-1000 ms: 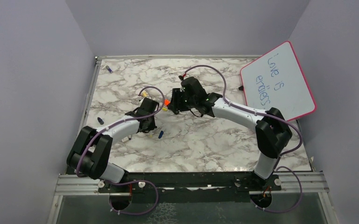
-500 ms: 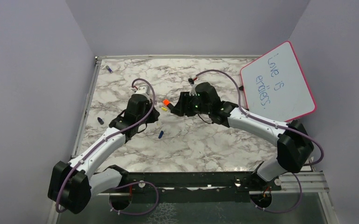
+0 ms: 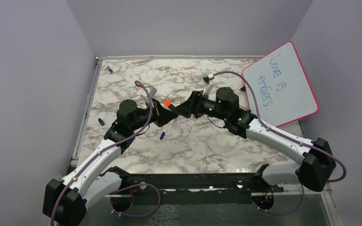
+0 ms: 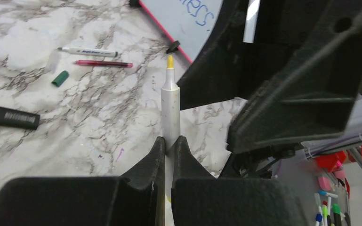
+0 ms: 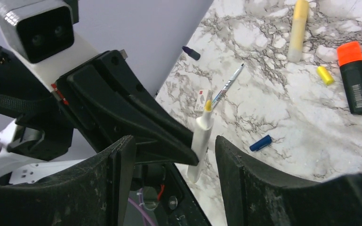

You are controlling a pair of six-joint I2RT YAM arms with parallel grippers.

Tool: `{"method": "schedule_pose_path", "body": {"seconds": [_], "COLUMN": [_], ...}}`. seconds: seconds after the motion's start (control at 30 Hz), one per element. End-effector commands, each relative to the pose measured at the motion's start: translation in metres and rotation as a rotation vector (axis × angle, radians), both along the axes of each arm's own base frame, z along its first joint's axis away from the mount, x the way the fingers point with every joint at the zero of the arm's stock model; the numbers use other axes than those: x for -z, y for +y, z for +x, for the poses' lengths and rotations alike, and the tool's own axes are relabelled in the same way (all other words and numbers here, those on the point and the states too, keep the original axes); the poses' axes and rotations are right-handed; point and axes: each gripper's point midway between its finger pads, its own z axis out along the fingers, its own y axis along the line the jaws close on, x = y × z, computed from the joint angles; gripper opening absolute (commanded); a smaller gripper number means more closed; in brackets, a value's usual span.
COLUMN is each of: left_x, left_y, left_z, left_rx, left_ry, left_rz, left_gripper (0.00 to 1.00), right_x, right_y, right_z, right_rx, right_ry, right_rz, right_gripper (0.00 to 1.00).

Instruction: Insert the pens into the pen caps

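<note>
Grey-veined white marble is recorded on the table. The pen is white-bodied, yellow-tipped; the whiteboard pink-framed, blue-lettered; the highlighter black, orange-ended.

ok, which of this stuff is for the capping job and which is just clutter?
Job: yellow-tipped pen in the left gripper, red pen, yellow pen, yellow cap, blue cap, green cap.
Clutter: black highlighter, whiteboard.

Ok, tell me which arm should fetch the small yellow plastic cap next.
Right: the right gripper is open and empty; the left gripper is shut on the white yellow-tipped pen.
</note>
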Motion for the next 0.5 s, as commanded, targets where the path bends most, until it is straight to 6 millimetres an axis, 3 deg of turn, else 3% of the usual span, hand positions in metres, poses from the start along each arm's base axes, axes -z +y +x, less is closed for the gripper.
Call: {"method": "schedule_pose_path", "body": {"seconds": [0.0, 0.2, 0.43, 0.47], "left_x": [-0.033, -0.038, -0.044, -0.045], "left_y": [-0.012, -0.011, -0.010, -0.010], "left_z": [-0.025, -0.032, -0.035, -0.035], "left_rx": [0.141, 0.155, 0.150, 0.149], "left_ry": [-0.097, -0.098, -0.081, -0.076], "left_rz": [-0.108, -0.127, -0.152, -0.158], "left_gripper": [0.00, 0.00, 0.00, 0.07], "right_x": [-0.017, -0.018, -0.022, -0.023], "right_y": [-0.001, 0.000, 0.007, 0.008], "right_z": [0.003, 0.005, -0.007, -0.009], "right_rx": [0.042, 0.059, -0.020, -0.033], "right_ry": [0.019, 0.036, 0.035, 0.035], "right_rz": [0.058, 0.077, 0.114, 0.122], "right_gripper": [0.65, 0.51, 0.17, 0.14]}}
